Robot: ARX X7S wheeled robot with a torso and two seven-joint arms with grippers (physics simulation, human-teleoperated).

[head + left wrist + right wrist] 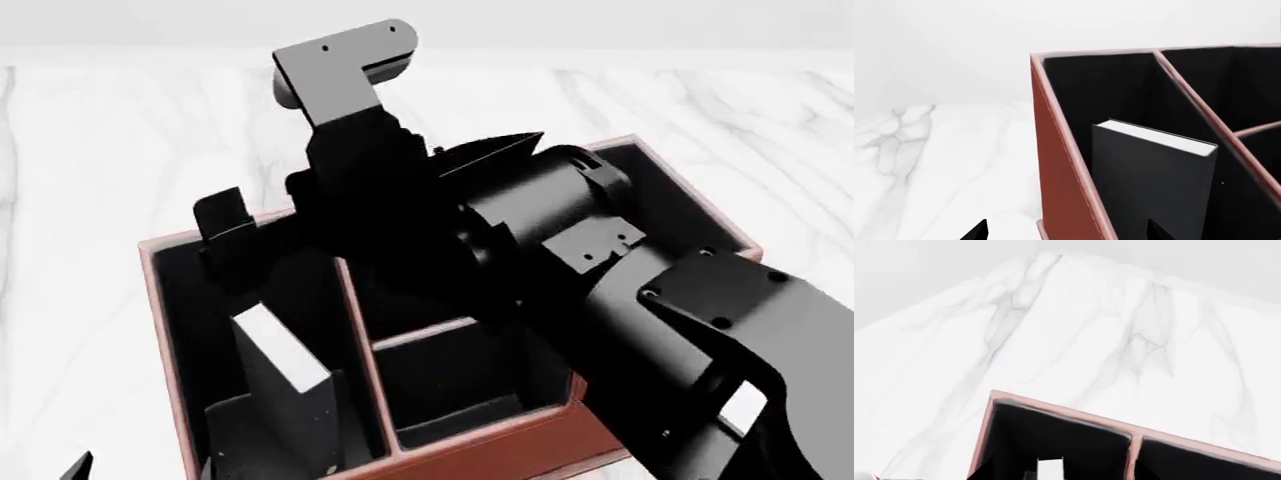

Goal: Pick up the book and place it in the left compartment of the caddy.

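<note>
The black book (287, 390) with white page edges stands leaning inside the left compartment (200, 330) of the reddish-brown caddy (158, 300). My right arm reaches across the caddy. My right gripper (260, 245) is open above the far end of that compartment, clear of the book. In the right wrist view only a small strip of the book (1049, 467) shows, below the caddy's rim (1054, 412). My left gripper (1067, 232) is open and empty, its tips either side of the caddy's outer wall (1054, 150). The book (1154, 185) stands just beyond.
The caddy rests on a white marble table (80, 150). Its middle section (441, 370) is split by a low divider, and my right arm (667, 320) covers the right end. Both left fingertips show at the lower left.
</note>
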